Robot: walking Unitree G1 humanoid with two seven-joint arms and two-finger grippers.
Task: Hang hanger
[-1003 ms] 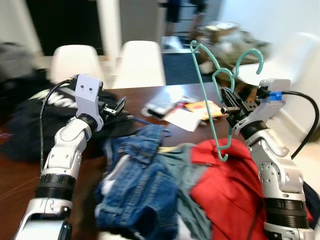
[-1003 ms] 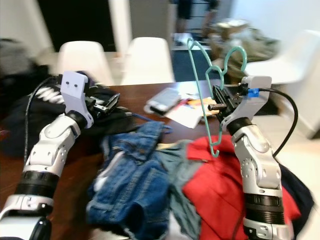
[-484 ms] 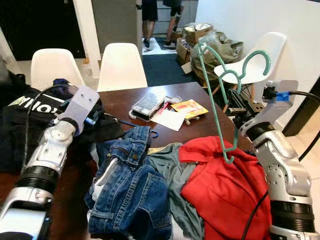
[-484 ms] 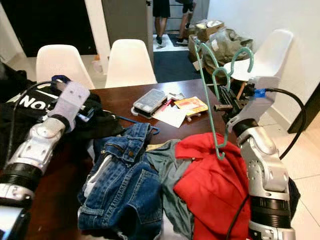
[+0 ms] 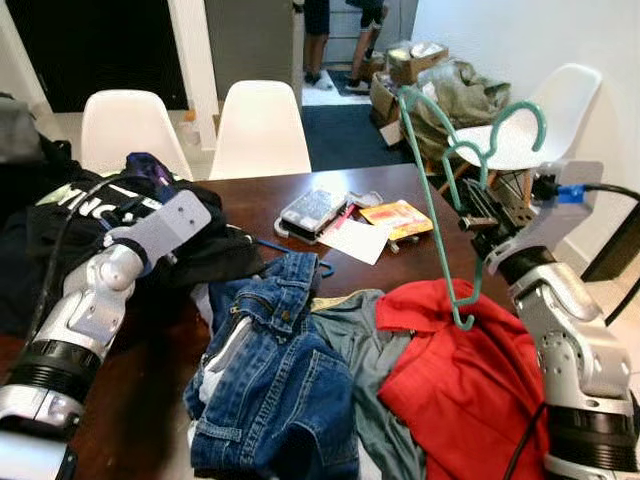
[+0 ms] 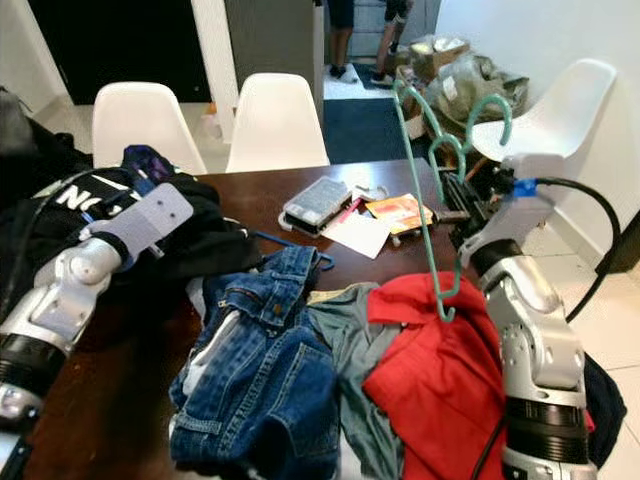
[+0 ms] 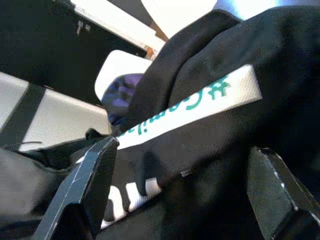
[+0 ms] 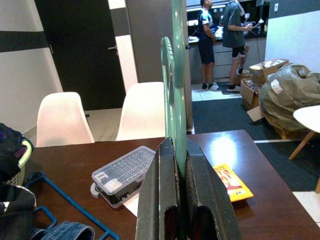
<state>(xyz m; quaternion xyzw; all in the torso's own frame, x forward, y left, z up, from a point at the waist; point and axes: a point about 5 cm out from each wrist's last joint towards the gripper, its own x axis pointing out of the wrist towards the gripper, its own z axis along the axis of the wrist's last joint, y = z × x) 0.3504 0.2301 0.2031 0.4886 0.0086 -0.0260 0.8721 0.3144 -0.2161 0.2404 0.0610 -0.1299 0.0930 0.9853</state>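
A teal plastic hanger (image 5: 432,190) stands nearly upright above the right side of the table, its hook (image 5: 512,115) curling at the top. My right gripper (image 5: 480,213) is shut on it partway down; in the right wrist view both fingers (image 8: 162,195) press against the teal bar (image 8: 176,90). The hanger's lower end hangs just over a red garment (image 5: 470,380). My left gripper (image 7: 180,195) is open and lowered onto a black garment with white and green lettering (image 7: 200,105) at the table's left. A blue hanger (image 5: 290,250) lies on the table, partly under the jeans.
Blue jeans (image 5: 270,370) and a grey-green garment (image 5: 365,375) lie piled on the dark wooden table (image 5: 250,200). A clear plastic case (image 5: 313,210), papers and a yellow packet (image 5: 397,217) sit further back. White chairs (image 5: 258,130) ring the table. Two people (image 8: 220,35) stand far behind.
The head camera has shifted a little. My left arm has dropped lower onto the black garment. The right gripper keeps the teal hanger upright in about the same place.
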